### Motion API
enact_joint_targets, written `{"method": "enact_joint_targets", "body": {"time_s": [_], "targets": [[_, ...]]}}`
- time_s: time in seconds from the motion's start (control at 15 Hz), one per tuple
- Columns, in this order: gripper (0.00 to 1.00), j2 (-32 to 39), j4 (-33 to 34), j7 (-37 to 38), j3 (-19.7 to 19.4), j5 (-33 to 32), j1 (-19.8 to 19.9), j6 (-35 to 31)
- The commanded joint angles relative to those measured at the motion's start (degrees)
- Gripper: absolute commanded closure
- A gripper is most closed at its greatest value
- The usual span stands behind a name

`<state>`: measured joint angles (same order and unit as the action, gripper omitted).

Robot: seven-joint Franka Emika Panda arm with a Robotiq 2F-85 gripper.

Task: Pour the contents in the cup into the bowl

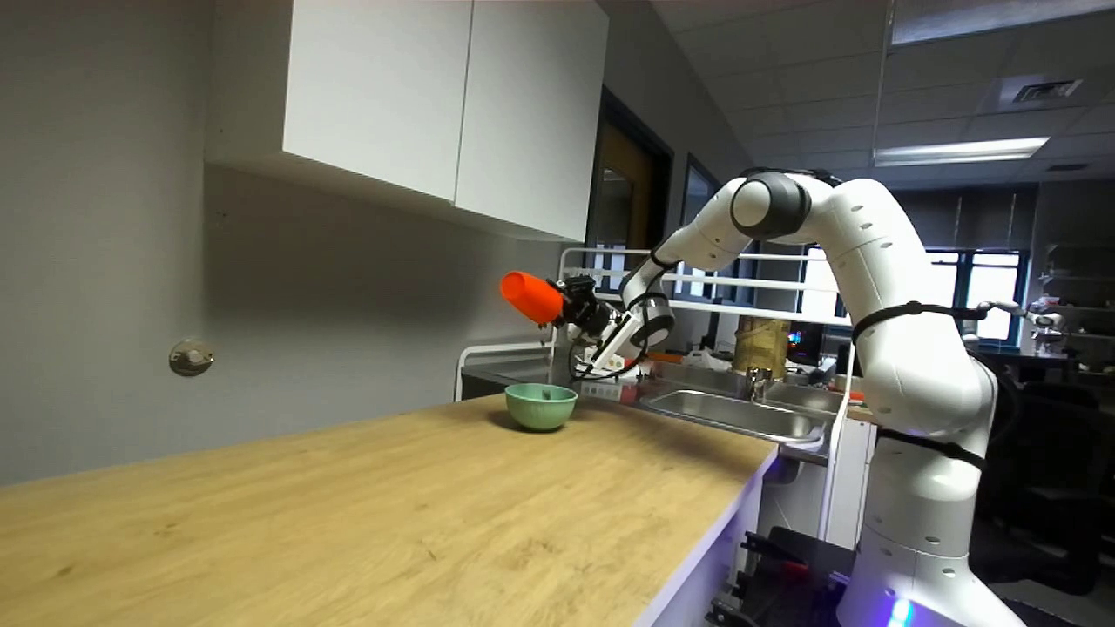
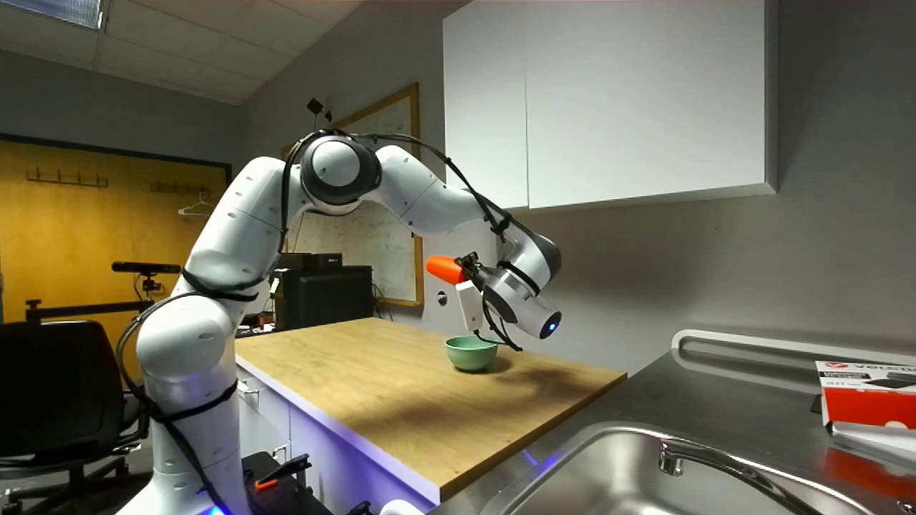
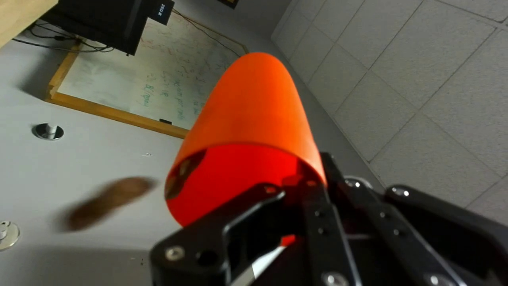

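Observation:
The orange-red cup [image 1: 531,299] is tipped over, roughly level, in the air above the pale green bowl [image 1: 540,414]. The cup also shows in an exterior view [image 2: 444,269], above the bowl [image 2: 470,355], and in the wrist view [image 3: 254,107]. My gripper [image 1: 566,300] is shut on the cup's wall at its mouth; in the wrist view its fingers [image 3: 321,174] straddle the rim. A blurred brown piece [image 3: 108,203] is in mid-air beside the mouth, and another brown piece [image 3: 183,174] shows inside the rim. A small dark spot shows inside the bowl. The bowl is out of the wrist view.
The bowl stands on a wooden counter [image 1: 418,514] near the wall. White wall cabinets [image 1: 375,87] hang above. A white rack [image 1: 697,305] stands beyond the gripper. A sink [image 2: 615,472] and a red-and-white box [image 2: 866,400] lie past the counter's end.

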<state>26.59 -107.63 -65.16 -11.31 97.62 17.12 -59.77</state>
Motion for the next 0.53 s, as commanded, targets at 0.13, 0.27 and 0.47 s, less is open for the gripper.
{"method": "enact_joint_targets", "body": {"time_s": [0.13,0.27,0.47], "targets": [[0.99,0.5,1.8,2.8,-0.1,0.7,-0.5,1.2],[0.99,0.5,1.8,2.9,-0.1,0.5,-0.7,1.1],[0.99,0.4,1.8,2.9,-0.1,0.3,-1.0,1.0]]}}
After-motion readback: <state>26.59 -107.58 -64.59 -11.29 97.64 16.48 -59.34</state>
